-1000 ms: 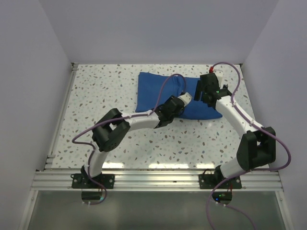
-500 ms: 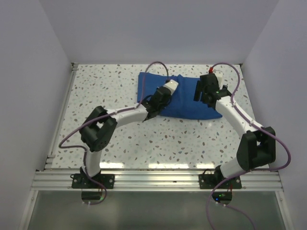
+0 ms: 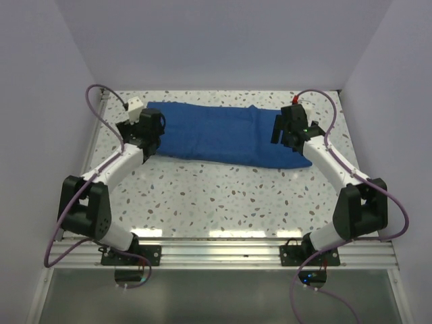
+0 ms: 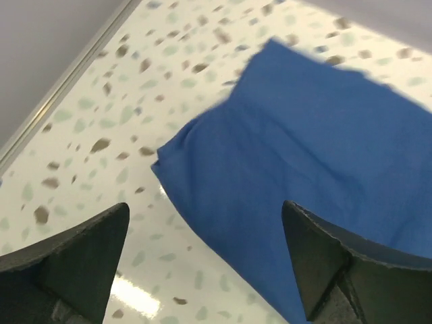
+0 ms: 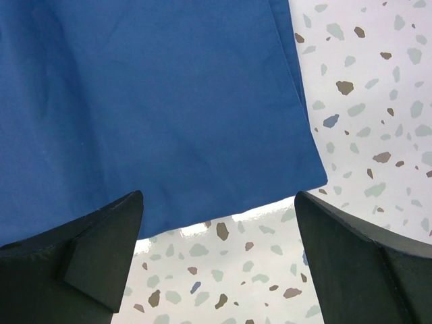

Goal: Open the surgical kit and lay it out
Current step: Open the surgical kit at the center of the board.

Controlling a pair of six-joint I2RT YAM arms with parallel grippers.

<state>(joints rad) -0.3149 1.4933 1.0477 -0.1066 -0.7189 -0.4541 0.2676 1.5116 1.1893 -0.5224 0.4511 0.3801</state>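
Both claws gape wide, empty. The left gripper (image 4: pixel 206 206) hangs over the blue cloth wrap's (image 3: pixel 216 131) left end. The right gripper (image 5: pixel 219 196) should pinch only the right corner's top layer, then pull outward.

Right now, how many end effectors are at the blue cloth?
2. The left end effector is open at the left end of the cloth. The right end effector is open over its right end. Neither holds anything.
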